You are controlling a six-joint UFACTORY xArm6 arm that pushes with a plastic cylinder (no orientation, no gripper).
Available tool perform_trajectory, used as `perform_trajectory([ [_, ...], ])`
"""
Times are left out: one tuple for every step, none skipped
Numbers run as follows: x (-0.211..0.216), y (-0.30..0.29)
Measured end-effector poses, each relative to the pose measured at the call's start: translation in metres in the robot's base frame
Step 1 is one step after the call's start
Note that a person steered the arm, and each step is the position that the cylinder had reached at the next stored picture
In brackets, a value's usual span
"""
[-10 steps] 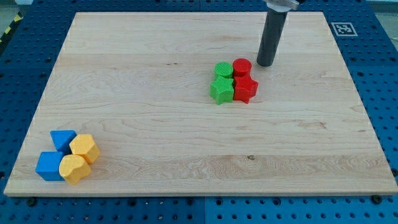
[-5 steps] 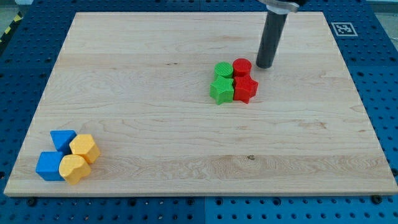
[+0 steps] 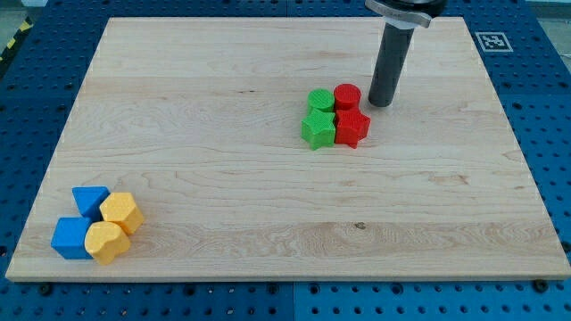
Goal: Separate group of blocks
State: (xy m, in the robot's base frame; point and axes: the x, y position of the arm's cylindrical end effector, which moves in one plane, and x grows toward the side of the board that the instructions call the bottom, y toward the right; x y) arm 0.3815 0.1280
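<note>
My tip (image 3: 381, 103) stands just right of the red cylinder (image 3: 347, 96), which clusters with the green cylinder (image 3: 320, 100), green star block (image 3: 318, 130) and red star block (image 3: 351, 128). No fingers exist here. Near the desk's (image 3: 223, 80) bottom-left corner sit two blue blocks (image 3: 78, 223) and two yellow blocks (image 3: 114, 227).

My tip (image 3: 382, 103) stands on the worktop (image 3: 223, 107) just right of the red cylinder (image 3: 347, 95), which heads a tight four-block cluster; another cluster lies far toward the view's bottom left of it.
</note>
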Motion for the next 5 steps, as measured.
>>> perform_trajectory([
  [0.0,0.0],
  [0.0,0.0],
  [0.013,0.0],
  [0.021,-0.002],
  [0.019,-0.027],
])
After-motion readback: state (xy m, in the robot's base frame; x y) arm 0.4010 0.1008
